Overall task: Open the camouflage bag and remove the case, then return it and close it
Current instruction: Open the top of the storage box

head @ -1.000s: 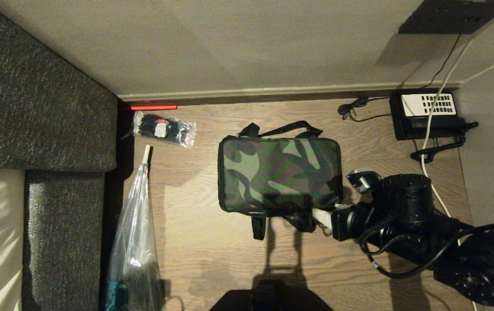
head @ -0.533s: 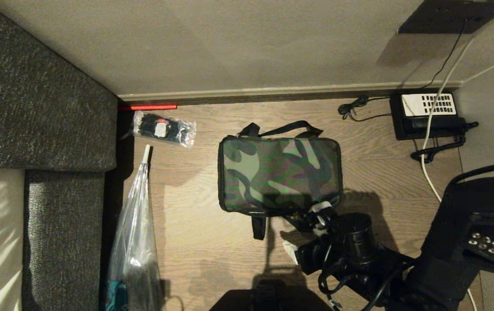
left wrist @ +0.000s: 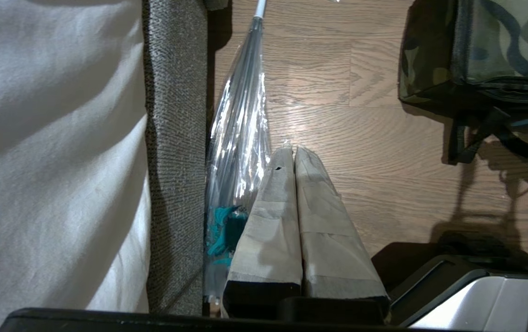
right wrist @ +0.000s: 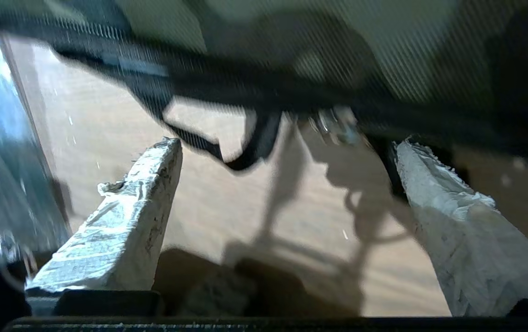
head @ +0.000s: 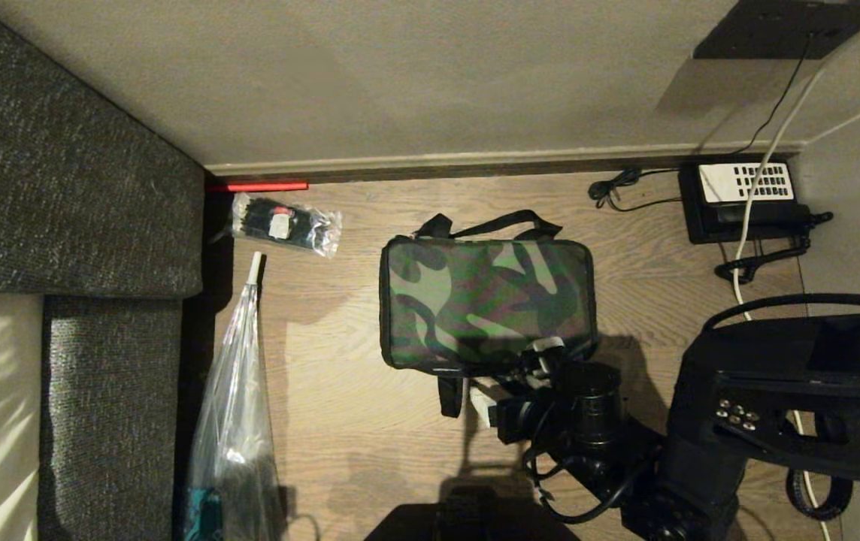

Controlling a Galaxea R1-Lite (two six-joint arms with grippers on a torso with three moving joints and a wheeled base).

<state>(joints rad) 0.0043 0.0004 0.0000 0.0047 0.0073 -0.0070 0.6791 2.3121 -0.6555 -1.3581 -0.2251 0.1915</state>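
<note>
Head view: the soft boxy camouflage bag (head: 486,304) lies closed on the wooden floor (head: 340,421), and the right gripper (head: 509,376) is at its near edge, just beside the black straps. A risk (my judgement) is that the fingers catch a strap and drag the bag.

Left wrist view: the left gripper (left wrist: 295,154) is parked, fingers together, holding nothing.

Right wrist view: the right gripper's taped fingers (right wrist: 121,226) stand wide apart and empty.

R gripper (right wrist: 287,152) wide open – reaching low, L gripper (left wrist: 294,154) closed
</note>
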